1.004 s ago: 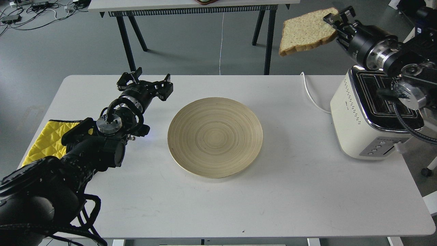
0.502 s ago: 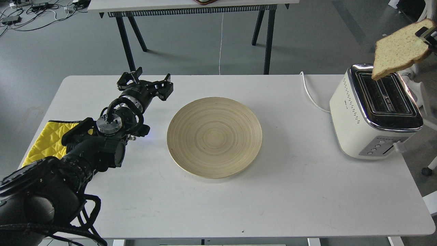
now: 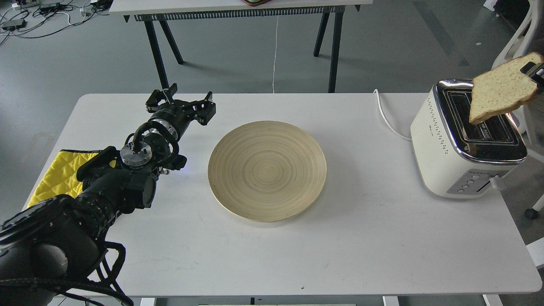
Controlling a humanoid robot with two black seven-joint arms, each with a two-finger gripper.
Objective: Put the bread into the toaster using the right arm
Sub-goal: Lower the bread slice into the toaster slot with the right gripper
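Bread hung tilted over toaster at desk 3 o'clock, lowest corner just above slots, not yet inside. Since half a second earlier, slice had dropped lower and drifted slightly right. Right gripper mostly out of view at frame edge; jaws pinched slice at its upper right edge. Judgement: lowering stage underway, slice needs squaring to slot. Left gripper unmoved at 10 o'clock, jaws spread wide, holding nothing. Plate at centre bare.
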